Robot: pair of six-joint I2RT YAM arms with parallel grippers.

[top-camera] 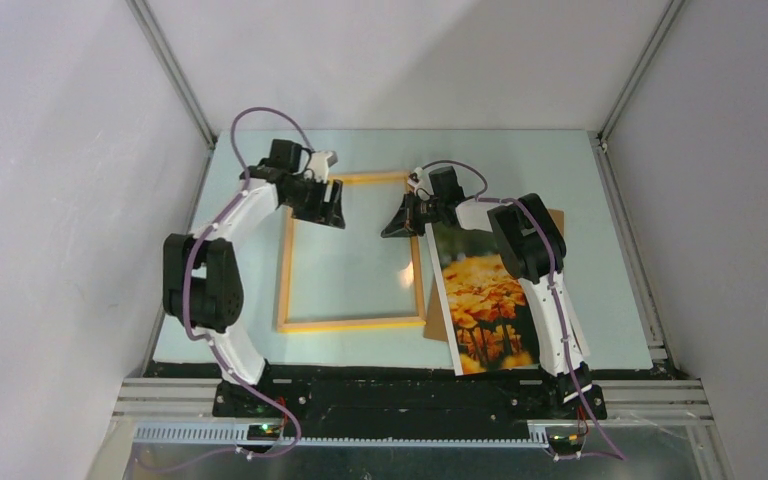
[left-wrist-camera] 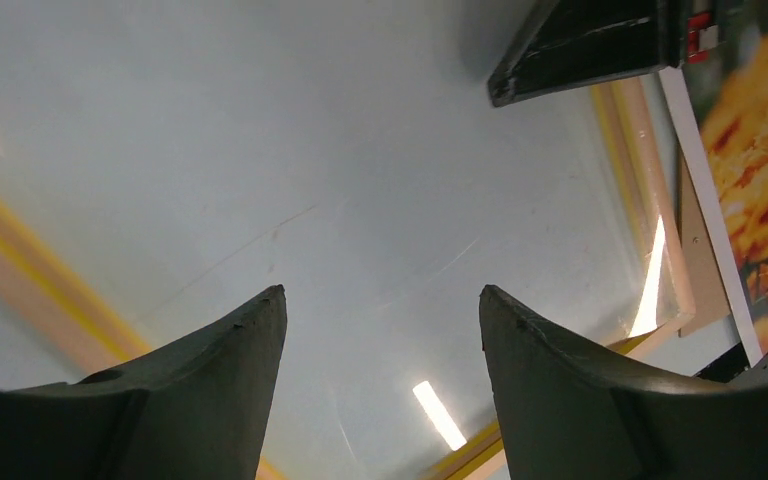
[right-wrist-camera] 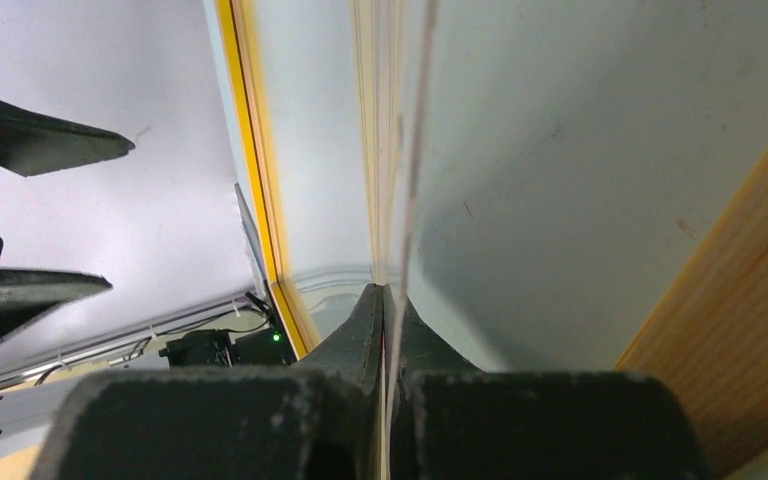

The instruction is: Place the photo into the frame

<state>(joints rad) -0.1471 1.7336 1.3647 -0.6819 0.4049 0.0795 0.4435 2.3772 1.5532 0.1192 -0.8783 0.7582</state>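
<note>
The yellow-orange frame (top-camera: 350, 323) lies flat at mid-table. The photo (top-camera: 485, 300) of orange flowers lies just to its right, outside it, partly under my right arm. My left gripper (top-camera: 332, 214) hovers open over the frame's far left corner with nothing between its fingers (left-wrist-camera: 382, 292). My right gripper (top-camera: 394, 230) is at the frame's far right corner. There its jaws (right-wrist-camera: 385, 292) are shut on the edge of a thin clear pane (right-wrist-camera: 405, 150) that runs beside the frame's yellow rail (right-wrist-camera: 250, 150). The left wrist view shows the photo (left-wrist-camera: 760, 170) at the right edge.
A brown backing board (top-camera: 433, 325) lies under the photo, its corners poking out. White walls with metal rails enclose the pale green table (top-camera: 380, 150). Both arm bases stand at the near edge. Light glints off the glossy surface inside the frame (left-wrist-camera: 438, 415).
</note>
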